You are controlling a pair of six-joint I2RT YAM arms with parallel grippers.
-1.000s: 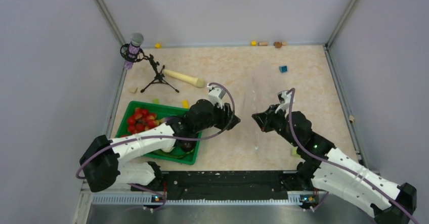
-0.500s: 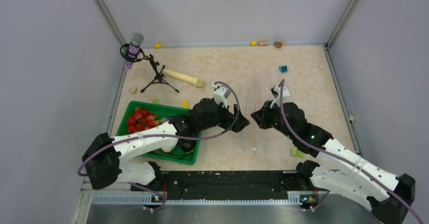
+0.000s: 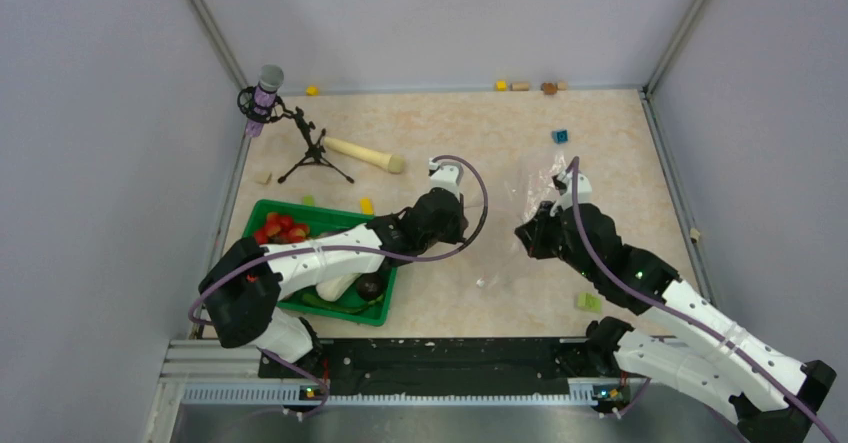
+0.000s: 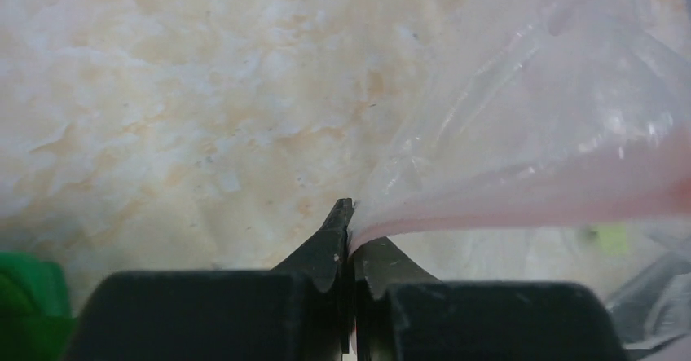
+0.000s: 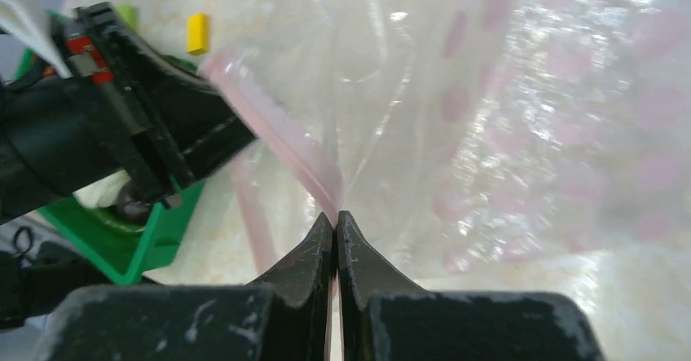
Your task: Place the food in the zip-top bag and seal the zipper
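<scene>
The clear zip-top bag (image 3: 528,181) hangs between my two grippers above the table, its body (image 5: 505,116) printed with pale pink spots. My left gripper (image 4: 349,224) is shut on one end of the pink zipper (image 4: 521,202). The other stretch of the zipper (image 5: 277,129) is pinched in my right gripper (image 5: 336,214), which is also shut. From above, the left gripper (image 3: 462,228) and the right gripper (image 3: 524,235) face each other. The food lies in the green tray (image 3: 250,225): red strawberries (image 3: 280,229), a dark eggplant (image 3: 372,285) and white bok choy (image 3: 335,288).
A microphone on a tripod (image 3: 312,151) and a beige rolling pin (image 3: 362,155) stand at the back left. Small blocks are scattered about: yellow (image 3: 366,205), blue (image 3: 560,136) and green (image 3: 588,302). The tray's corner (image 5: 155,239) shows under my left arm.
My left gripper was about half open, then shut on the bag's pink edge and came down a little. My right gripper, still shut on the bag, shifted to the right.
</scene>
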